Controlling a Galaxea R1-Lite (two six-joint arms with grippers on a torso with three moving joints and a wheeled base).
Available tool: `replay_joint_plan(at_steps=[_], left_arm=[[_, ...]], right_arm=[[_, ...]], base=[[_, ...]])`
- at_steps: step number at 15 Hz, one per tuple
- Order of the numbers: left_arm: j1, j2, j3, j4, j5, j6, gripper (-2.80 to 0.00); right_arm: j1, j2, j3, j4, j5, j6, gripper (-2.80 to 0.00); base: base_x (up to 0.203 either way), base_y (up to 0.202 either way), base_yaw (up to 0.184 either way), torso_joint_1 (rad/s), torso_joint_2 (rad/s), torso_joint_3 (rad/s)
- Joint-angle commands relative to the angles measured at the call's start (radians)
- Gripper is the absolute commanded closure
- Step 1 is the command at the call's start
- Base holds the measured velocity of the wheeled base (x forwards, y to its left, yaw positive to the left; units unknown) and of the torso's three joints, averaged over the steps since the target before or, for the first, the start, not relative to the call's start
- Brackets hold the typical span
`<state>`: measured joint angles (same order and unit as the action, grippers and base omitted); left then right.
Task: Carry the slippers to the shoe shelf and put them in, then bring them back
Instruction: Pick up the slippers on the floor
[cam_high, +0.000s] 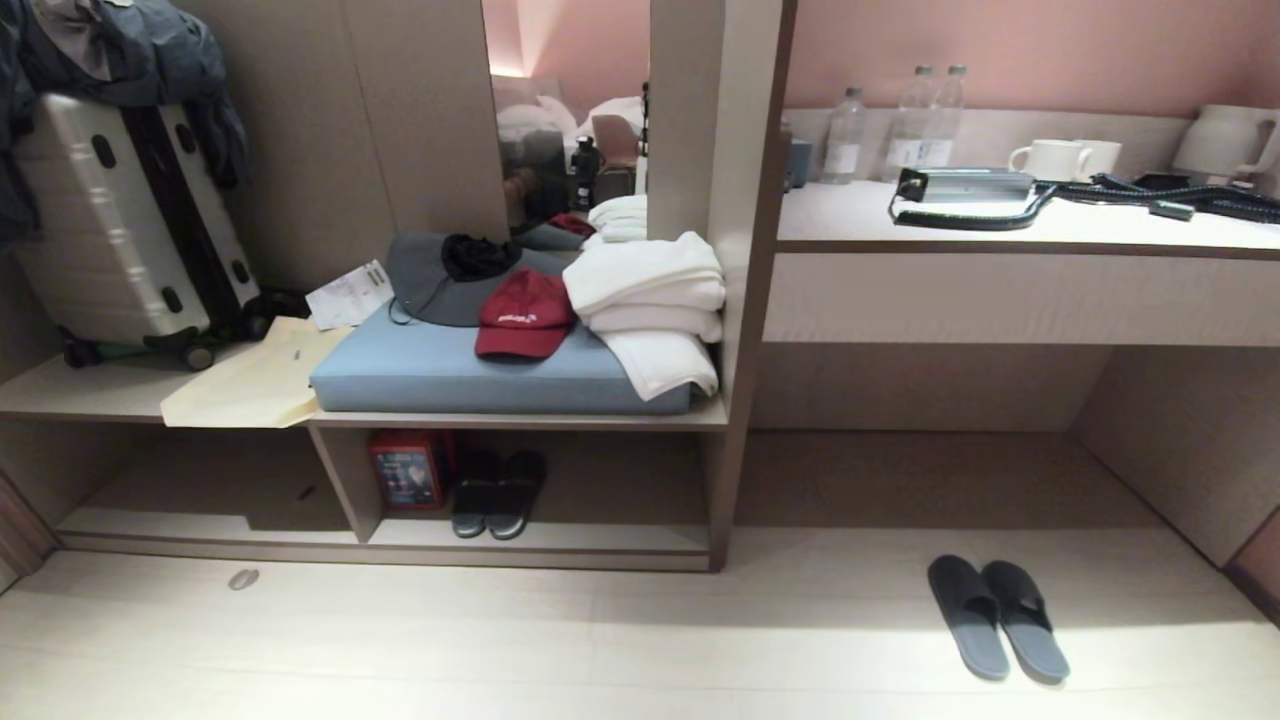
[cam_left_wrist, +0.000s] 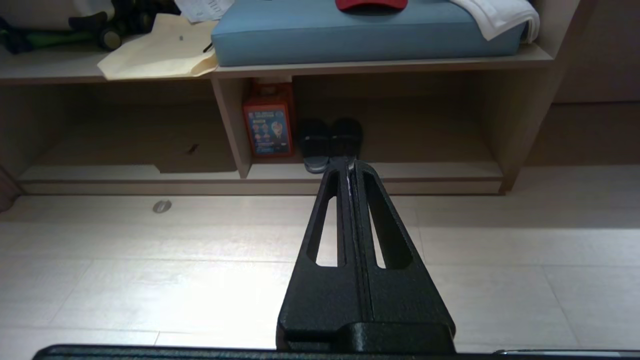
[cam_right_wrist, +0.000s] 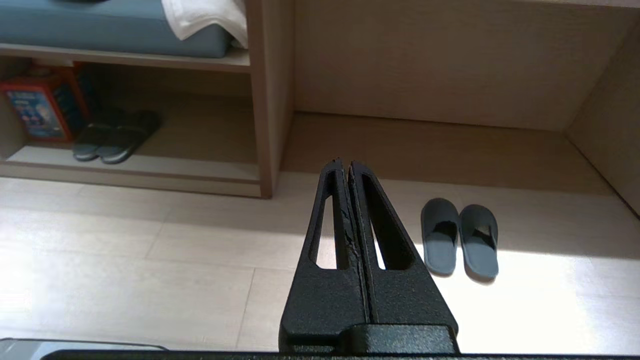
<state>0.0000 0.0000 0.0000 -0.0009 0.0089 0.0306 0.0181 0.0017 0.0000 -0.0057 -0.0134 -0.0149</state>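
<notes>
The slippers (cam_high: 998, 617), a flat grey-blue pair, lie side by side on the pale floor at the right, toes toward the wall. In the right wrist view the slippers (cam_right_wrist: 460, 239) rest a little beyond and to one side of my right gripper (cam_right_wrist: 345, 162), which hangs shut and empty above the floor. The shoe shelf (cam_high: 600, 540) is the low beige compartment under the bench, left of the slippers. My left gripper (cam_left_wrist: 348, 161) is shut and empty too, pointing at the shoe shelf (cam_left_wrist: 425, 170) from a distance. Neither arm shows in the head view.
A darker pair of slippers (cam_high: 497, 492) and a red box (cam_high: 408, 468) occupy the shelf's left end. On the bench above lie a blue cushion (cam_high: 450, 375), a red cap (cam_high: 525, 315) and white towels (cam_high: 650, 300). A vertical panel (cam_high: 735, 400) separates shelf from desk recess.
</notes>
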Motion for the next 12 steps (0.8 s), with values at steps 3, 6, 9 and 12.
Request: replay_joint_plan(at_steps=[3, 6, 9, 12], left_arm=[[0.0, 0.0, 0.0, -0.001, 0.0, 0.0, 0.0], [0.002, 0.0, 0.0, -0.001, 0.0, -0.001, 0.0], [0.002, 0.0, 0.0, -0.001, 0.002, -0.001, 0.0], [0.0, 0.0, 0.0, -0.002, 0.0, -0.028, 0.0]], right_arm=[[0.0, 0.001, 0.0, 0.0, 0.0, 0.0, 0.0], [0.0, 0.0, 0.0, 0.0, 0.0, 0.0, 0.0], [0.0, 0.0, 0.0, 0.0, 0.0, 0.0, 0.0], [0.0, 0.0, -0.002, 0.0, 0.0, -0.001, 0.0]], base=[[0.196, 0.0, 0.003, 0.001, 0.0, 0.002], [0.195, 0.0, 0.001, 0.002, 0.0, 0.004], [0.189, 0.0, 0.001, 0.004, 0.0, 0.002], [0.043, 0.0, -0.001, 0.002, 0.0, 0.001]])
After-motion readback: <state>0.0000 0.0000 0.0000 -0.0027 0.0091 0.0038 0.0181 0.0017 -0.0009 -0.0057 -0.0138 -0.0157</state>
